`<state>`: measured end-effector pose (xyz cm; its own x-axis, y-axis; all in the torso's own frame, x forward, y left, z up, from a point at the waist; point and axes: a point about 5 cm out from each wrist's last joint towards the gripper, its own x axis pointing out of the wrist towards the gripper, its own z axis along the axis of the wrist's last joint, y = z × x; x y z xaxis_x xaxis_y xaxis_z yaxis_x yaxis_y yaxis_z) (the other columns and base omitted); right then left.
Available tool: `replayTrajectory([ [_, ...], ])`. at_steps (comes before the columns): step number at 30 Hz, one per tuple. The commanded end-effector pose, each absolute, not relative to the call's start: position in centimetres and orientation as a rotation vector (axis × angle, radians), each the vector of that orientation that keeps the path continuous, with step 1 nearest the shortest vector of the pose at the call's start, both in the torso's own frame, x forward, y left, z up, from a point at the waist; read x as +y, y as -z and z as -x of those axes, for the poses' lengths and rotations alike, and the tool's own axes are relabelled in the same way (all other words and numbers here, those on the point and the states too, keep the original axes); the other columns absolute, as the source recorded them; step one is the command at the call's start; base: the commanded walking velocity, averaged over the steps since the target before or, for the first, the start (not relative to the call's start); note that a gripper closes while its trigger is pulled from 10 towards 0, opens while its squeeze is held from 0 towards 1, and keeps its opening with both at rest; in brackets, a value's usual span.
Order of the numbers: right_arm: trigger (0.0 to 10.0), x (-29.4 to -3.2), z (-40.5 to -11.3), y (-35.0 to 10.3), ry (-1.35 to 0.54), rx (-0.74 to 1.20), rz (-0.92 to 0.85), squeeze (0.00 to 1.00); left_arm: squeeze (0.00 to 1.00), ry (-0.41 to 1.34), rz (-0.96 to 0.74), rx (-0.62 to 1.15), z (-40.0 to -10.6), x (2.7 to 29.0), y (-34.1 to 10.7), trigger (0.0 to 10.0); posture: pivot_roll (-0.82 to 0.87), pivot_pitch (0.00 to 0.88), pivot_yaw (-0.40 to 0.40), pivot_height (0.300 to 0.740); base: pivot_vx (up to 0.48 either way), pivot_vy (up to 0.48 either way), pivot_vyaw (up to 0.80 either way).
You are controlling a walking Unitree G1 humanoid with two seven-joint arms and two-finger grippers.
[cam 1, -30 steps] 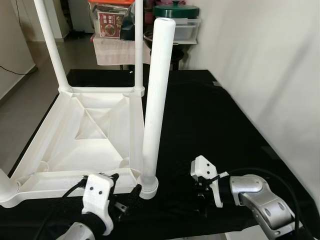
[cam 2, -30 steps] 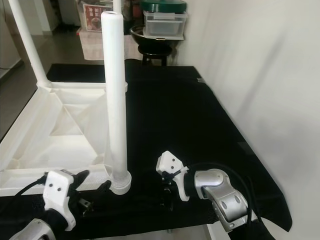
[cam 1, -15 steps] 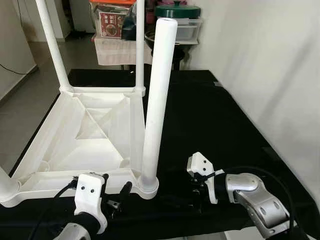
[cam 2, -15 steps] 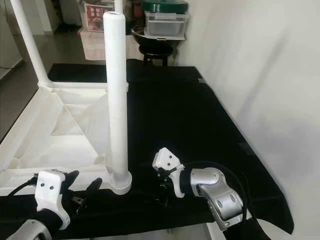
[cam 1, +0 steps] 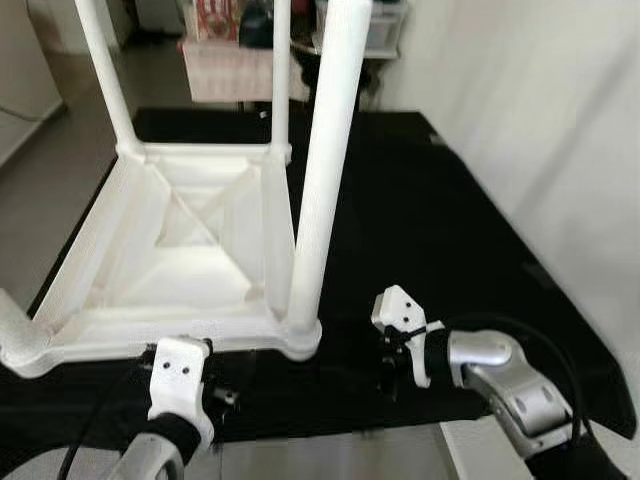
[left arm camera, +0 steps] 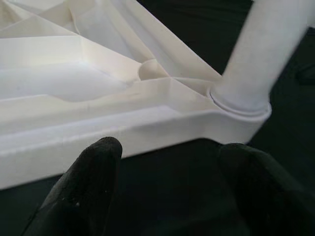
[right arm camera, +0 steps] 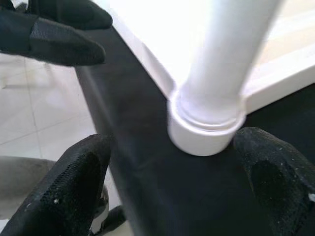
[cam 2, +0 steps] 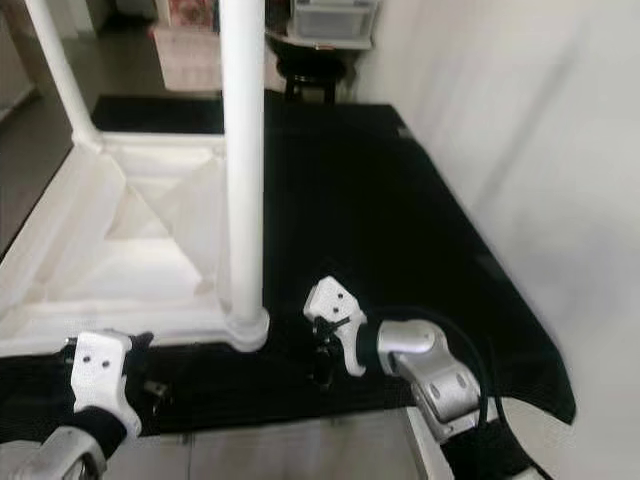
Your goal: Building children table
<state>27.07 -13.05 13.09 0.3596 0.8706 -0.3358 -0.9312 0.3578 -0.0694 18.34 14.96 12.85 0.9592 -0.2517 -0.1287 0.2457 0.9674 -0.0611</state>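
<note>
Table (cam 1: pixel 150 270): upturned on black cloth (cam 1: pixel 440 230), legs up.
Near leg (cam 1: pixel 320 170): upright in corner socket (right arm camera: pixel 206 130), between both grippers.
Left gripper (left arm camera: pixel 167 191): fingers spread, empty, just short of the table's rim.
Right gripper (right arm camera: pixel 170 191): fingers spread, empty, still short of the socket.
Risk, judged: if the leg is only part-seated, a finger brushing it could tilt or topple it; a shove on the rim could slide the table over the cloth.

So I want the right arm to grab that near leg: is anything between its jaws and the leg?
Nothing visible. The right gripper is open, its fingertips still short of the leg at its socket, with bare black cloth between.
</note>
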Motion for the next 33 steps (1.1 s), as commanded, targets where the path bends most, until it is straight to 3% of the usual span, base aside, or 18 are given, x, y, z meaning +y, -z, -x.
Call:
replayTrajectory([
  [1, 10.0, -13.5, -27.3, -13.3, -1.161, 0.248, 0.279, 1.00, 0.00, 0.251, 0.044, 0.159, -18.2, 14.9, -12.5, 10.0, -0.18, 0.019, -0.098, 0.740, -0.262, 0.000, 0.00],
  [7, 10.0, -13.5, -27.5, -13.3, -1.143, 0.243, 0.285, 1.00, 0.00, 0.248, 0.044, 0.154, -18.4, 14.9, -12.6, 10.0, -0.18, 0.018, -0.099, 0.740, -0.247, 0.000, 0.00],
  [15, 10.0, -13.4, -29.0, -13.4, -0.981, 0.195, 0.286, 1.00, 0.00, 0.190, 0.027, 0.107, -19.1, 15.6, -13.1, 10.0, -0.18, 0.016, -0.098, 0.740, 0.000, 0.000, 0.00],
  [16, 10.0, -13.3, -29.7, -13.6, -0.870, 0.163, 0.258, 0.89, 0.00, 0.158, -0.012, 0.096, -19.3, 16.0, -13.1, 10.0, -0.19, 0.018, -0.095, 0.740, 0.000, 0.000, 0.00],
  [17, 10.0, -13.3, -29.7, -13.6, -0.870, 0.163, 0.258, 0.89, 0.00, 0.158, -0.012, 0.096, -19.3, 16.0, -13.1, 10.0, -0.19, 0.018, -0.095, 0.740, 0.000, 0.000, 0.00],
  [18, 10.0, -13.3, -29.8, -13.6, -0.847, 0.156, 0.253, 0.00, 0.00, 0.151, -0.021, 0.094, -19.3, 16.1, -13.1, 10.0, -0.19, 0.018, -0.096, 0.740, 0.000, 0.000, 0.00],
  [24, 10.0, -12.7, -30.4, -13.0, -0.626, 0.122, 0.194, 0.00, 0.00, 0.021, -0.112, 0.082, -19.8, 17.6, -12.6, 10.0, -0.19, 0.018, -0.081, 0.740, 0.000, 0.000, 0.00],
  [33, 10.0, -11.6, -31.9, -12.9, -0.450, 0.087, 0.180, 0.00, 0.00, -0.080, -0.163, 0.076, -20.2, 18.3, -12.0, 10.0, -0.17, 0.000, -0.088, 0.740, 0.000, 0.480, 0.00],
])
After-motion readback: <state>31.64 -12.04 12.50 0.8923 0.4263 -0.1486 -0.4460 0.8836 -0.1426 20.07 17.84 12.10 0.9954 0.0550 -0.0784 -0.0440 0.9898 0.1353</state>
